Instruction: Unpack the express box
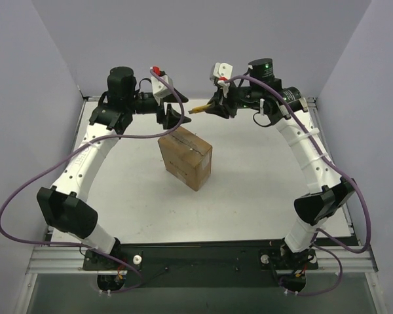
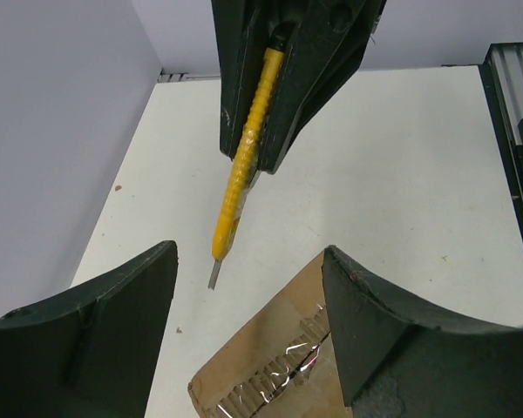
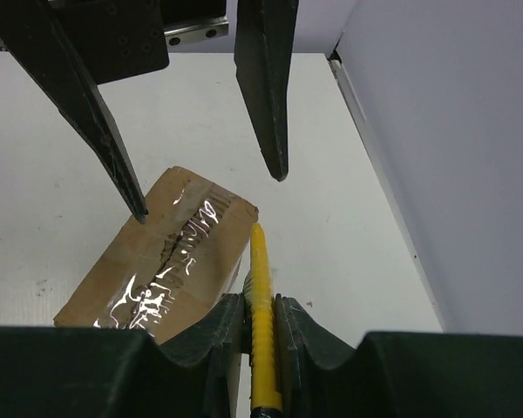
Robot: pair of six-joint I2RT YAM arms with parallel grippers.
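The express box [image 1: 185, 157] is a brown cardboard carton in the middle of the white table, its taped top seam facing up; it also shows in the left wrist view [image 2: 270, 366] and the right wrist view [image 3: 157, 266]. My right gripper [image 1: 216, 106] is shut on a yellow utility knife [image 3: 261, 305], held above the table behind the box, blade pointing left [image 2: 241, 170]. My left gripper [image 1: 171, 118] is open and empty, hovering just above the box's far corner, facing the knife tip.
Grey walls stand close on the left, back and right. A metal rail [image 2: 516, 131] runs along the table's edge. The arms' bases sit at the near edge [image 1: 203, 258].
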